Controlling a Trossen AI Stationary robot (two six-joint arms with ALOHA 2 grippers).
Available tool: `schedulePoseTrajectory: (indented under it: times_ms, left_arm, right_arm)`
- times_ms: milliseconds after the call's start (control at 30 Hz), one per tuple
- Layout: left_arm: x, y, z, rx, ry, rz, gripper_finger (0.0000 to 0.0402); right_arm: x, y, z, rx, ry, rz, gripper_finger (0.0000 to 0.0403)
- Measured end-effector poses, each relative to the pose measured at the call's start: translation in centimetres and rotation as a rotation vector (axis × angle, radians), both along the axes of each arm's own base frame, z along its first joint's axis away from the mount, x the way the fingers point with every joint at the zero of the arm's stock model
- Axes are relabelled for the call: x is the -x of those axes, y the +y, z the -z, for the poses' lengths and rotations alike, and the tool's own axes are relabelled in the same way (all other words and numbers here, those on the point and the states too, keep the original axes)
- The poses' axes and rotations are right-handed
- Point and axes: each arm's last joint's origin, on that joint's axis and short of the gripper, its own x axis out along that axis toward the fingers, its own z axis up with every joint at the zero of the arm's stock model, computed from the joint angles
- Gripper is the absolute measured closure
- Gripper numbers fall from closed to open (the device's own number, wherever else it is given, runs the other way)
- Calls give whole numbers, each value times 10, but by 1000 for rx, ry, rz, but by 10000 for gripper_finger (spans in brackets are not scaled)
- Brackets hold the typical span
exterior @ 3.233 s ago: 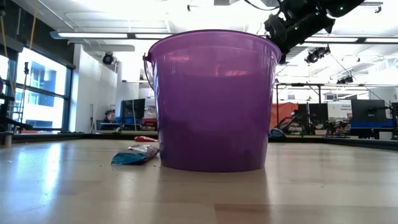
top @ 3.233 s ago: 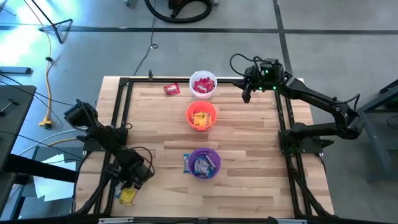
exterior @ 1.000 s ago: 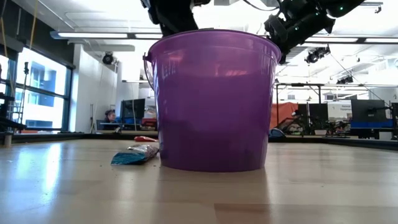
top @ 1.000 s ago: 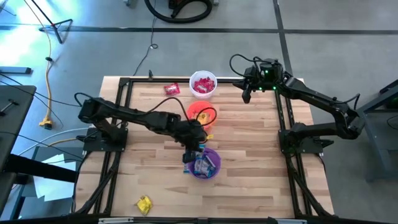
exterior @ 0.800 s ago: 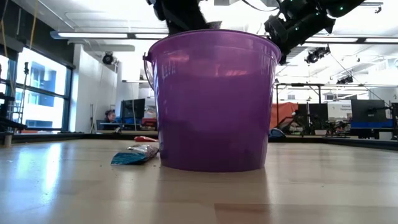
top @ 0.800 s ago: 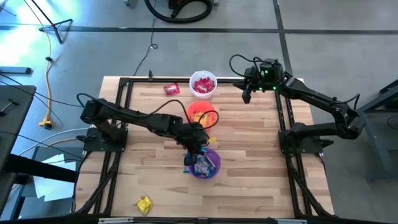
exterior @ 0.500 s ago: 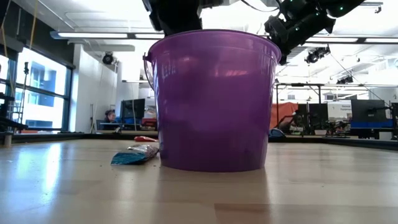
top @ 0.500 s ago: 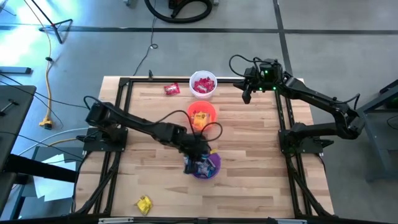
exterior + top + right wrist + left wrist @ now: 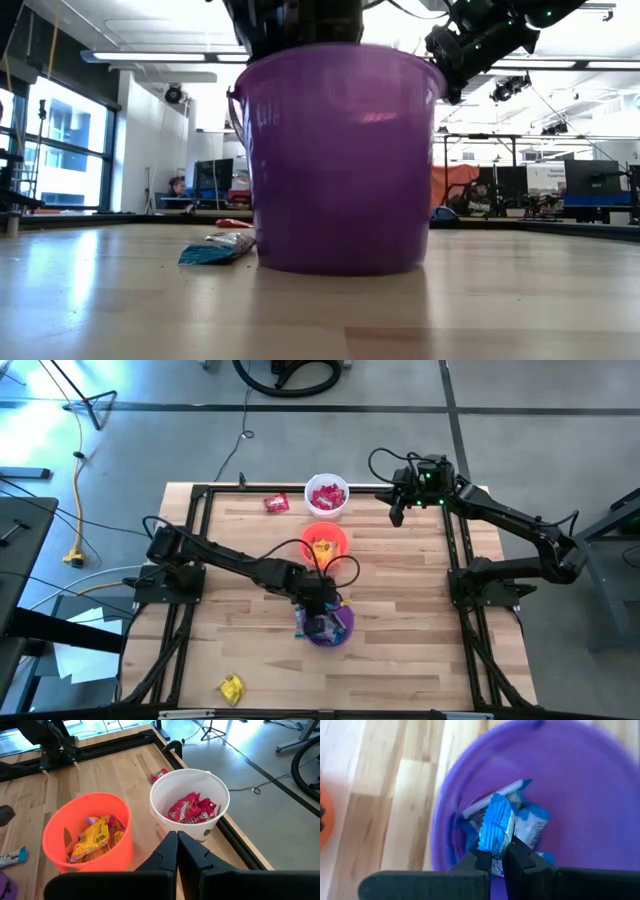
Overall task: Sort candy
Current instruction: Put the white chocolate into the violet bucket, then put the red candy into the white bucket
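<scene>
Three cups are lined up down the middle of the bench [image 9: 400,650]: the far cup [image 9: 327,496], the middle cup [image 9: 323,544] and the near cup [image 9: 330,625]. Candy [image 9: 192,810] is held in each. One loose sweet [image 9: 276,504] is found left of the far cup, another [image 9: 215,248] just left of the near cup, and a third [image 9: 232,687] near the front left corner. The left gripper [image 9: 493,855] is placed over the near cup, the right gripper [image 9: 397,514] right of the far cup.

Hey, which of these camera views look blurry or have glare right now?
Left wrist view: the purple cup's rim is smeared by motion blur, though the blue-white candy at the left gripper stays fairly sharp. Low view: ceiling lights blow out to white behind the cup. High view: strong window glare on the floor at far left. Right wrist view: evenly lit and sharp.
</scene>
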Motion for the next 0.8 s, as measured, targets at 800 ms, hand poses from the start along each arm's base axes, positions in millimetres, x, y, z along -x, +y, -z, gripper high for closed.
schedulePoseTrajectory:
  times_ms: [800]
  left_arm:
    - [2, 6, -6, 7, 2, -41, 312]
  right_arm:
    - [0, 0, 0, 11, 3, -3, 403]
